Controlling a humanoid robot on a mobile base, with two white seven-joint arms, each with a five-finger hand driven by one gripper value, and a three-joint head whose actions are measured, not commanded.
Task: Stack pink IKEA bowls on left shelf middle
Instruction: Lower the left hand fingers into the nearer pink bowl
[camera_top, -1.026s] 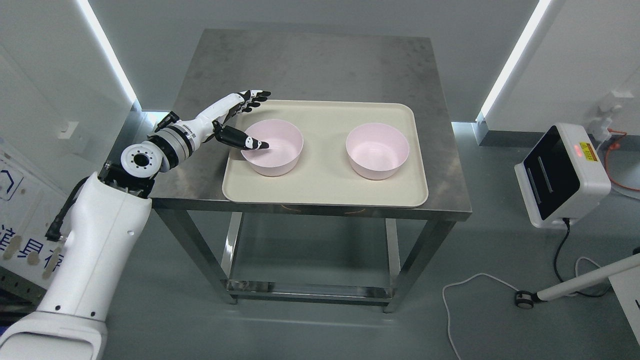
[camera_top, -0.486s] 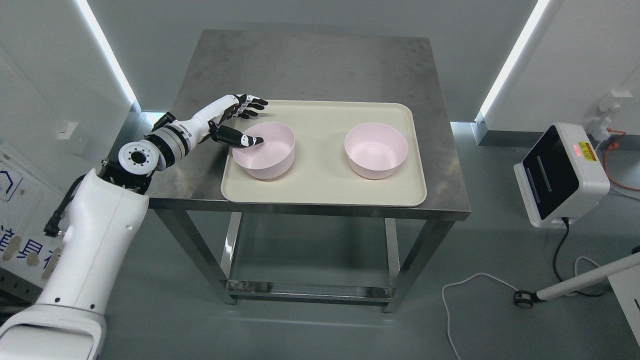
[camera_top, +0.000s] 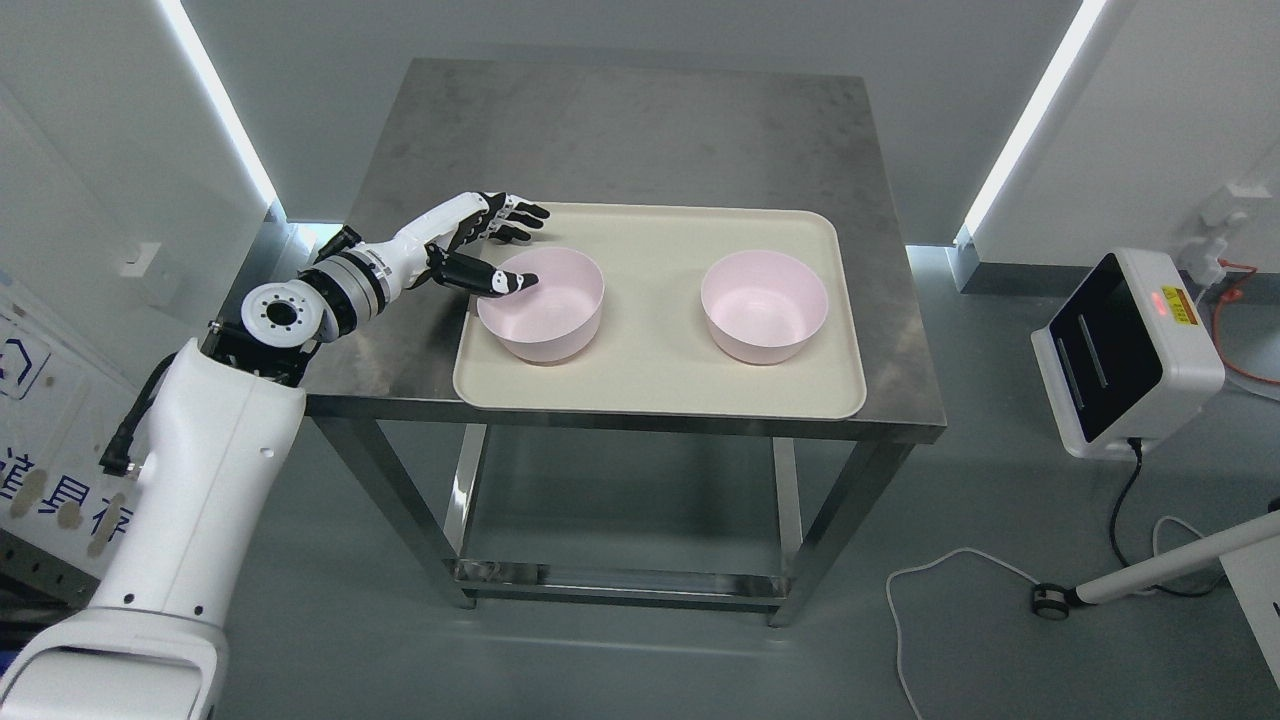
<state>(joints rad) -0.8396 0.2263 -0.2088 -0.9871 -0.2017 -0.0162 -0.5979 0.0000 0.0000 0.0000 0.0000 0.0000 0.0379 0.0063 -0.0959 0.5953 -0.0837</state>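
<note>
left hand (camera_top: 480, 245) open at near bowl (camera_top: 541, 305); second bowl (camera_top: 765, 307) well apart.

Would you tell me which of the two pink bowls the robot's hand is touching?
The left bowl on the tray: the left hand has its thumb over its rim. The right bowl stands apart, untouched.

Tray (camera_top: 650, 385) is sitting on the counter (camera_top: 620, 130), toward its front edge. Two bowls are sitting in the tray, well apart: left bowl (camera_top: 545, 320) near the tray's left edge, right bowl (camera_top: 765, 310) toward its right side. Left hand (camera_top: 470, 250) is reaching in from the left, thumb lying over the left bowl's rim, fingers (camera_top: 515, 215) extending behind it. A box unit (camera_top: 1125, 350) is standing on the floor right of the counter.
</note>
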